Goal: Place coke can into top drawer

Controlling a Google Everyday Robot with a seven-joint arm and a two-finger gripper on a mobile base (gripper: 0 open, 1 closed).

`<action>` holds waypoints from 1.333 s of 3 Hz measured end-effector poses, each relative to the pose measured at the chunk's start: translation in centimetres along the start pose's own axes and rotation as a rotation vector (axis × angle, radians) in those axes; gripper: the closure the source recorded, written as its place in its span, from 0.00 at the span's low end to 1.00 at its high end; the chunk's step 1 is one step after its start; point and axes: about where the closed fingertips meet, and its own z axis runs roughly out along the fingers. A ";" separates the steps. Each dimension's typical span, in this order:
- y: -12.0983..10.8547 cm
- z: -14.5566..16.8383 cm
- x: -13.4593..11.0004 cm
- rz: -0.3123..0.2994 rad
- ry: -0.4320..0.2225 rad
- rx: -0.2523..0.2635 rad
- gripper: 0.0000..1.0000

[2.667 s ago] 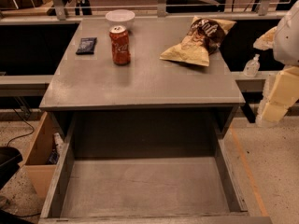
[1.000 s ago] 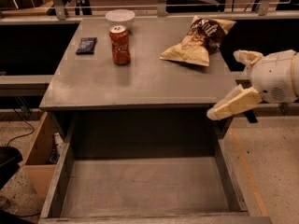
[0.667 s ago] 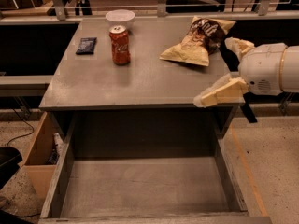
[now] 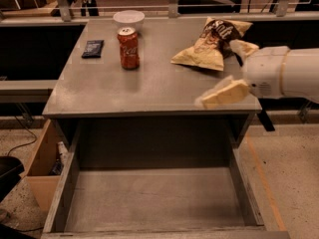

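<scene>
The coke can [image 4: 129, 48] stands upright on the grey cabinet top [image 4: 149, 88], towards the back left. The top drawer [image 4: 154, 198] is pulled out below the front edge and holds nothing. My gripper [image 4: 218, 73] hovers over the right side of the cabinet top, its pale fingers [image 4: 224, 93] spread open and empty, pointing left. It is well to the right of the can and just in front of the chip bag.
A white bowl [image 4: 128, 19] sits behind the can. A small dark packet [image 4: 92, 48] lies left of it. A yellow and brown chip bag [image 4: 212, 44] lies at the back right. A cardboard box [image 4: 42, 168] stands on the floor left of the drawer.
My gripper has moved left from beside the cabinet to over its right side, closer to the chip bag. The can and the drawer have not moved.
</scene>
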 end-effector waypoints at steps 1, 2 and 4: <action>-1.3 6.1 -1.1 0.029 -0.065 -0.008 0.00; -2.8 13.4 -2.7 0.044 -0.129 -0.034 0.00; -5.2 23.3 -4.3 0.073 -0.238 -0.082 0.00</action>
